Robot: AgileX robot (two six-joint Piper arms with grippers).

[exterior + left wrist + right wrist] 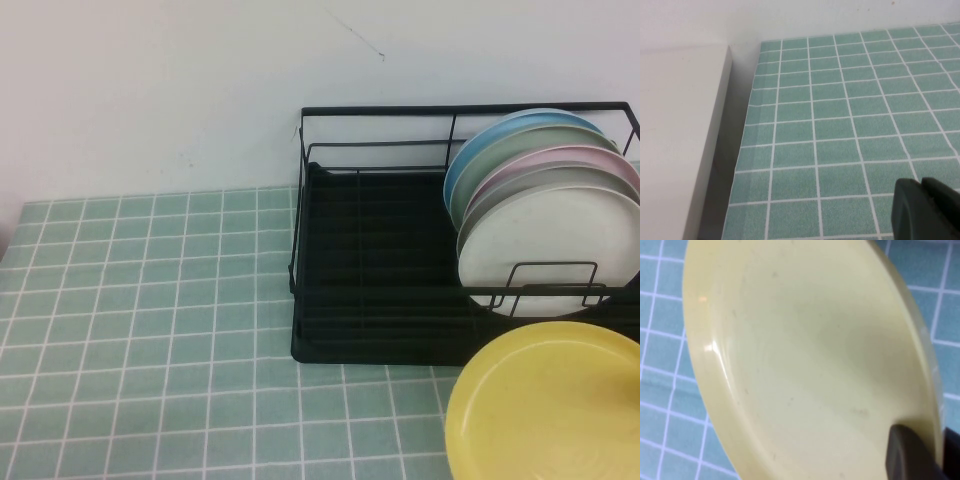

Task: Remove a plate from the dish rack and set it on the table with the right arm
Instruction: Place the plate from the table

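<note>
Pale green square tiles with white grout make up the table (150,330), which spreads away from the left gripper (925,210) and lies beneath the right gripper (920,455), while the rectangular black wire dish rack (380,300) stands beyond the right gripper, holding upright blue, green, pink and white plates. Closest to the right gripper is the round glossy yellow plate (545,405), outside the rack and just in front of it, its rim pinched between that gripper's dark fingers. The left gripper's dark fingers are pressed together.
</note>
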